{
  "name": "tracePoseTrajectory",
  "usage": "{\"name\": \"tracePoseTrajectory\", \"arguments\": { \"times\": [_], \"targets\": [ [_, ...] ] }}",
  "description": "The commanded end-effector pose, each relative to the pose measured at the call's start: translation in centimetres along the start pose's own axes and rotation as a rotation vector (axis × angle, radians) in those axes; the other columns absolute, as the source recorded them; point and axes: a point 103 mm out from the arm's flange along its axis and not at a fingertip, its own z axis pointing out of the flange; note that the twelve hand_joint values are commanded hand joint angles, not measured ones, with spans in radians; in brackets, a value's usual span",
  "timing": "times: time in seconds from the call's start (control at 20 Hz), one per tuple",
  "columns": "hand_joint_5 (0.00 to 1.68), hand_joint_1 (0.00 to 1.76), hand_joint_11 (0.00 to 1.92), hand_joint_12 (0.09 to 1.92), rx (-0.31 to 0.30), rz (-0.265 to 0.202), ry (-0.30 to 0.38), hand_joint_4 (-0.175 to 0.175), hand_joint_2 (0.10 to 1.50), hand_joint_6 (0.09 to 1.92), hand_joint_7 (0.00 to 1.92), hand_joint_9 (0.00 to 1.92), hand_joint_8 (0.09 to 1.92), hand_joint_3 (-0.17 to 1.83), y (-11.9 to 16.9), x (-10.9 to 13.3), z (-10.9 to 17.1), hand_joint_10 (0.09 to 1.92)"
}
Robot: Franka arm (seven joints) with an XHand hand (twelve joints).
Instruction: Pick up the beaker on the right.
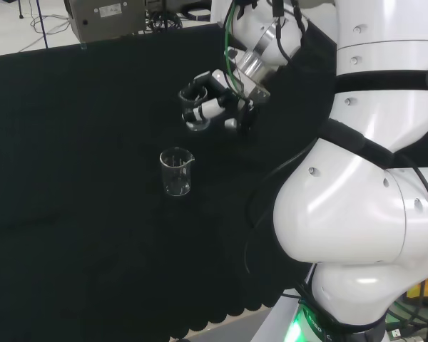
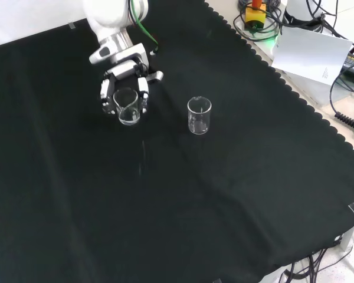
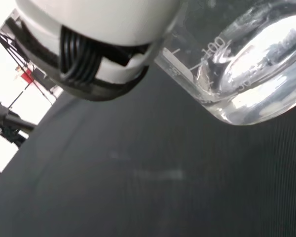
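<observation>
A clear glass beaker [image 1: 194, 112] [image 2: 127, 107] sits inside the curled fingers of the hand [image 1: 212, 105] [image 2: 125, 75], toward the far side of the cloth in the head view. The wrist view puts its graduated wall and thick base [image 3: 246, 74] close beside a white finger [image 3: 89, 29], tilted, with black cloth beneath; whether the base touches the cloth I cannot tell. A second clear beaker [image 1: 176, 172] [image 2: 199, 115] stands upright and alone, nearer the camera in the head view and to the right of the hand in the front view.
The arm's white links [image 1: 371, 178] take up the right of the head view. A grey equipment box [image 1: 107, 18] stands beyond the cloth's far edge. Papers and cables [image 2: 312, 50] lie past the scalloped cloth edge [image 2: 295, 97] in the front view.
</observation>
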Motion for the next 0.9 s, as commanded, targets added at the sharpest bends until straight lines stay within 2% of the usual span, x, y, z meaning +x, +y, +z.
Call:
{"name": "tracePoseTrajectory", "arguments": {
  "times": [0.05,0.25,0.7,0.9],
  "targets": [
    [1.31,1.39,1.34,0.71,-0.018,-0.08,-0.133,-0.175,0.7,0.51,1.31,1.51,0.55,0.51,0.6,2.0,-5.7,0.38],
    [1.32,1.32,1.37,0.72,0.065,-0.073,-0.172,-0.175,0.66,0.52,1.38,1.62,0.5,0.59,-0.8,2.5,-7.2,0.4],
    [1.35,1.32,1.42,0.7,0.169,0.003,-0.253,-0.175,0.61,0.5,1.4,1.65,0.47,0.66,-6.8,4.1,-7.9,0.39],
    [1.37,1.33,1.43,0.69,0.204,0.013,-0.288,-0.175,0.61,0.46,1.43,1.66,0.43,0.66,-9.7,5.8,-8.3,0.36]
  ]
}}
